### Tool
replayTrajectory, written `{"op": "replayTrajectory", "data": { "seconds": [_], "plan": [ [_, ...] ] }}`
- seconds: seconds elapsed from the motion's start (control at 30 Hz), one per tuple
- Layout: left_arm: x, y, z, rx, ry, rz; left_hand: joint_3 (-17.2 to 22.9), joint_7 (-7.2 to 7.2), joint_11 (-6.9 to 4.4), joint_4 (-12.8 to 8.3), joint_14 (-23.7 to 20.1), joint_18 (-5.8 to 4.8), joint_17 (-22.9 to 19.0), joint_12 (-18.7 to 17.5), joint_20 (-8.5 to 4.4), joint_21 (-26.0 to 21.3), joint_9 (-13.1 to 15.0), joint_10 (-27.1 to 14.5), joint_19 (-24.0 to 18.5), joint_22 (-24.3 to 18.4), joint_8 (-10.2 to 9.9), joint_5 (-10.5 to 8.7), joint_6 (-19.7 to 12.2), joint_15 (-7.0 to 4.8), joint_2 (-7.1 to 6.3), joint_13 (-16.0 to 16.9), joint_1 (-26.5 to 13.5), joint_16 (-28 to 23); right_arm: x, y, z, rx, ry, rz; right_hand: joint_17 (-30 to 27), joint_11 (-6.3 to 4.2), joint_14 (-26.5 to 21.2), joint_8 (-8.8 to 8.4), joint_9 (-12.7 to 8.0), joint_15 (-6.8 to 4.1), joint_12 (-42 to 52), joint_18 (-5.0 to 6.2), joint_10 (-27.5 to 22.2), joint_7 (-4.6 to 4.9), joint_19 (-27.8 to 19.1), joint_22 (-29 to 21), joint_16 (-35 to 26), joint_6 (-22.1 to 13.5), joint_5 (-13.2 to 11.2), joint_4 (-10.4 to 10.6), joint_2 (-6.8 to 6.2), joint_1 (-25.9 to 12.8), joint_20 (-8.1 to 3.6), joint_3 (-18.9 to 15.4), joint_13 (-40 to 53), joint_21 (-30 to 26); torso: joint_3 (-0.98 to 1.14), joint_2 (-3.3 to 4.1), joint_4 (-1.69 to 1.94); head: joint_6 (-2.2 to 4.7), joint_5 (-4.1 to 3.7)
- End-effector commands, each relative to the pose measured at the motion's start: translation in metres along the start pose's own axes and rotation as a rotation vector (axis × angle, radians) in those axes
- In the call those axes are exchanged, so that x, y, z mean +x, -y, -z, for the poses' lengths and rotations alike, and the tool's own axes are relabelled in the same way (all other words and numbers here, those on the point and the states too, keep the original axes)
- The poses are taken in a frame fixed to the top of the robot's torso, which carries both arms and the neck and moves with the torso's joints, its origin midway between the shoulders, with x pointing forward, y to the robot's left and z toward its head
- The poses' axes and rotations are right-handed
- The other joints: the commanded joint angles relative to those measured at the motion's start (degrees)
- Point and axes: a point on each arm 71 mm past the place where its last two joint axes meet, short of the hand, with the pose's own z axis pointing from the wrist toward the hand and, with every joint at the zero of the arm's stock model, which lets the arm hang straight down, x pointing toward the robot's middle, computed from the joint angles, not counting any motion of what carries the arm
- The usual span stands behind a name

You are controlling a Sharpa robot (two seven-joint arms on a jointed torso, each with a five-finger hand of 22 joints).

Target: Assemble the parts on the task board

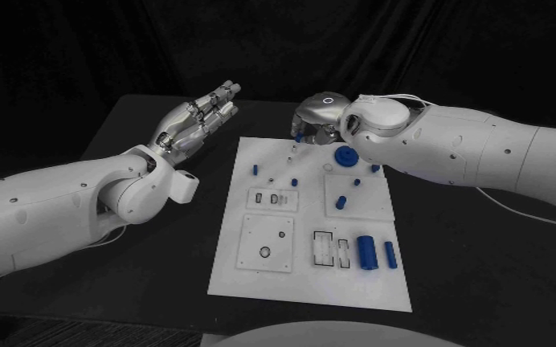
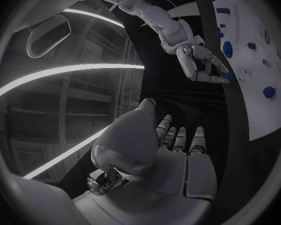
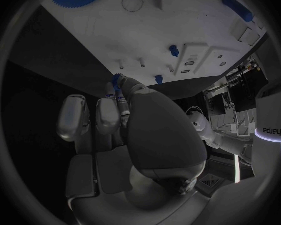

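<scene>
**Right robot hand holding a small blue part at the board's far edge; left robot hand idle**

Right robot hand (image 1: 315, 122): positioned over the far edge of the task board (image 1: 304, 283), palm turned down. The right wrist view shows a small blue toothed part (image 3: 117, 80) pinched at the fingertips (image 3: 113, 92), just short of the board's edge. The remaining fingers are curled in towards the palm. The left wrist view confirms a blue piece at the tips of this robot hand (image 2: 203, 65).

Left robot hand (image 1: 199, 120): held above the tabletop (image 1: 151, 122), off the board's far left corner and well apart from the right robot hand. Fingers are straight and close together, pointing away from the robot. Nothing is in it; the left wrist view shows a bare palm (image 2: 172, 160).

Task board: white, lying flat on the black tabletop between the two arms. A blue gear (image 1: 345, 155) sits just beside the right robot hand, nearer the robot. Small blue pegs (image 1: 294, 181) stand further towards the robot. Two blue cylinders (image 1: 367, 252) lie side by side at the near right part of the board, well apart from both hands, next to rectangular slots (image 1: 325, 248).
</scene>
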Motion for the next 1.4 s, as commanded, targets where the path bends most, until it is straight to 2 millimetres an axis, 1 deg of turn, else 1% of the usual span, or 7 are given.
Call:
{"op": "replayTrajectory", "data": {
  "seconds": [0.03, 0.17, 0.43, 0.63, 1.03, 1.13, 1.4],
  "plan": [
    [0.001, 0.003, -0.002, 0.021, -0.008, 0.002, 0.4, 0.11, 0.38, 0.0, -0.1, 1.04, 0.0, -0.2, 0.29, -0.2, 0.1, 0.0, 0.0, -0.1, 0.4, 0.30, 0.4, 0.46, 0.05, -0.1, 0.5, -0.2, 0.003, 0.002, -0.001, 0.017, -0.008, -0.002, -0.1, 0.24, 0.4, 0.00, 0.0, 0.12, -0.2, 0.43, 0.0, 0.26, 0.3, 0.0, 0.0, 0.0, -0.3, 0.2, -0.21, -0.2, 0.09, 0.1, -0.1, 0.1, -0.08, -0.06, -0.08, -0.03, 0.11],
    [0.001, 0.002, -0.002, 0.020, -0.010, 0.003, 0.5, 0.13, 0.39, 0.0, -0.1, 1.04, 0.0, -0.2, 0.32, -0.2, 0.1, 0.0, 0.0, -0.1, 0.4, 0.32, 0.4, 0.52, 0.09, -0.1, 0.5, -0.2, 0.004, 0.002, -0.004, 0.022, -0.019, -0.001, 0.0, 0.29, 0.4, -0.08, -0.1, 0.16, -0.2, 0.42, -0.2, 0.29, 0.3, 0.1, 0.0, -0.1, -0.3, 0.2, -0.26, -0.2, 0.11, 0.2, -0.1, 0.0, -0.06, -0.09, -0.14, -0.08, 0.09],
    [0.002, 0.002, -0.003, 0.018, -0.015, 0.006, 0.5, 0.13, 0.40, 0.0, -0.1, 1.05, 0.0, -0.2, 0.35, -0.2, 0.1, 0.0, 0.0, -0.1, 0.4, 0.34, 0.4, 0.60, 0.14, -0.1, 0.5, -0.2, 0.009, 0.000, -0.009, 0.028, -0.040, -0.002, 0.0, 0.34, 0.3, -0.28, -0.1, 0.24, -0.2, 0.44, -0.6, 0.28, 0.2, 0.0, 0.0, -0.3, -0.3, 0.2, -0.36, -0.1, 0.17, 0.4, -0.1, -0.1, -0.07, -0.11, -0.02, -0.35, -0.11],
    [0.003, 0.001, -0.004, 0.017, -0.018, 0.007, 0.6, 0.14, 0.39, -0.1, -0.1, 1.05, 0.0, -0.2, 0.42, -0.2, 0.0, 0.0, 0.0, -0.1, 0.4, 0.35, 0.4, 0.81, 0.19, -0.1, 0.6, -0.2, 0.016, -0.001, -0.010, 0.032, -0.059, -0.007, -0.1, 0.37, 0.2, -0.41, -0.1, 0.27, -0.2, 0.45, -0.9, 0.29, 0.2, 0.0, 0.0, -0.5, -0.3, 0.2, -0.40, -0.1, 0.20, 0.5, -0.1, -0.2, -0.13, -0.12, -0.01, -0.12, -0.04],
    [0.003, 0.000, -0.006, 0.015, -0.025, 0.011, 0.9, 0.17, 0.41, -0.1, -0.1, 1.05, 0.0, -0.2, 0.57, -0.2, 0.0, 0.0, 0.0, -0.1, 0.5, 0.38, 0.4, 1.21, 0.31, -0.1, 0.7, -0.2, 0.023, -0.002, -0.012, 0.033, -0.071, -0.012, 0.0, 0.45, 0.2, -0.54, -0.2, 0.32, -0.2, 0.44, -1.1, 0.34, 0.2, 0.0, 0.0, -0.6, -0.4, 0.4, -0.43, -0.4, 0.25, 0.6, -0.1, -0.2, -0.17, -0.09, -0.05, -0.27, -0.07],
    [0.004, 0.000, -0.006, 0.014, -0.027, 0.012, 0.9, 0.18, 0.41, -0.2, -0.1, 1.05, 0.0, -0.2, 0.62, -0.2, 0.0, 0.0, 0.0, -0.1, 0.5, 0.39, 0.4, 1.31, 0.35, -0.1, 0.7, -0.2, 0.024, -0.003, -0.012, 0.032, -0.069, -0.013, 0.0, 0.48, 0.2, -0.61, -0.2, 0.35, -0.2, 0.44, -1.2, 0.35, 0.2, 0.1, 0.0, -0.6, -0.5, 0.5, -0.46, -0.4, 0.27, 0.6, -0.1, -0.2, -0.11, -0.09, 0.02, -0.44, -0.06],
    [0.003, 0.000, -0.006, 0.010, -0.027, 0.012, 1.0, 0.19, 0.43, -0.2, -0.1, 1.06, 0.0, -0.2, 0.67, -0.2, 0.0, 0.0, 0.0, -0.1, 0.5, 0.40, 0.4, 1.39, 0.39, -0.1, 0.7, -0.2, 0.024, -0.004, -0.014, 0.030, -0.067, -0.013, -0.2, 0.50, 0.1, -0.72, -0.2, 0.39, -0.2, 0.48, -1.4, 0.31, 0.1, 0.0, -0.2, -0.8, -0.7, 0.5, -0.48, -0.5, 0.31, 0.6, -0.1, -0.3, -0.16, -0.10, 0.00, -0.86, 0.00]
  ]
}}
